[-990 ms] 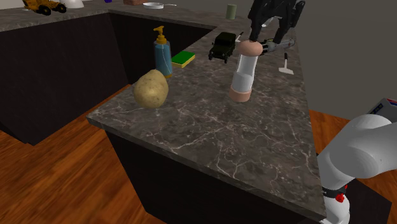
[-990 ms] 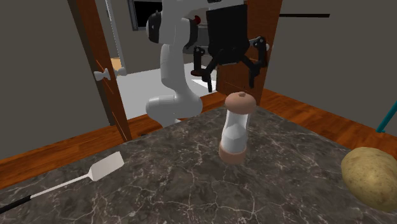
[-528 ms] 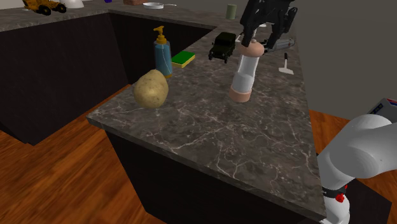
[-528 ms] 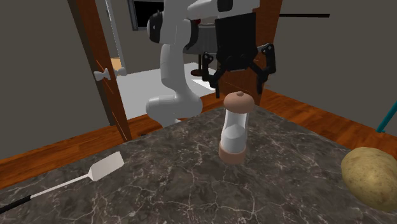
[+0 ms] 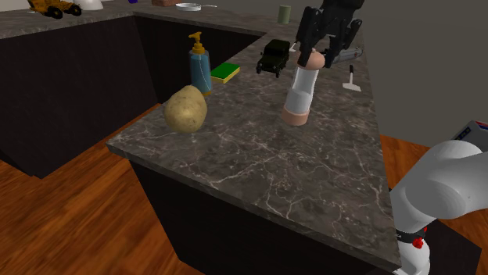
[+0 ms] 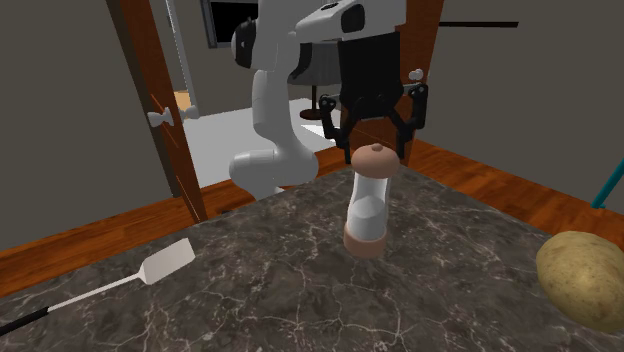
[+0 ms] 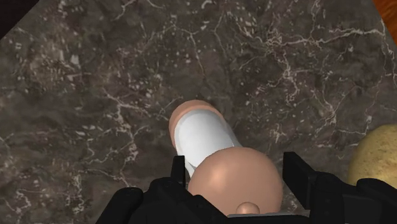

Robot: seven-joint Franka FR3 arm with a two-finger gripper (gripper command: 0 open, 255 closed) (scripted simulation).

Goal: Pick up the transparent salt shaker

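The salt shaker (image 5: 300, 87) stands upright on the dark marble counter (image 5: 266, 156), with a clear body and a tan cap and base. It is also seen in the second exterior view (image 6: 367, 205) and the wrist view (image 7: 205, 136). My black gripper (image 5: 320, 55) hangs straight over it, open. Its two fingers reach down on either side of the tan cap, one finger (image 6: 347, 150) beside each flank. In the wrist view the gripper (image 7: 236, 173) straddles the cap, and the fingertips (image 7: 296, 170) stand apart with the cap between them.
A potato (image 5: 185, 108) lies near the counter's front corner. A blue soap dispenser (image 5: 199, 66), a yellow-green sponge (image 5: 225, 73) and a dark toy jeep (image 5: 275, 56) stand behind. A white spatula (image 6: 110, 285) lies beyond the shaker. A green cup (image 5: 285, 13) sits far back.
The gripper has come down and shifted over the shaker; its open fingers now flank the cap instead of hanging above and behind it. The shaker has not moved.
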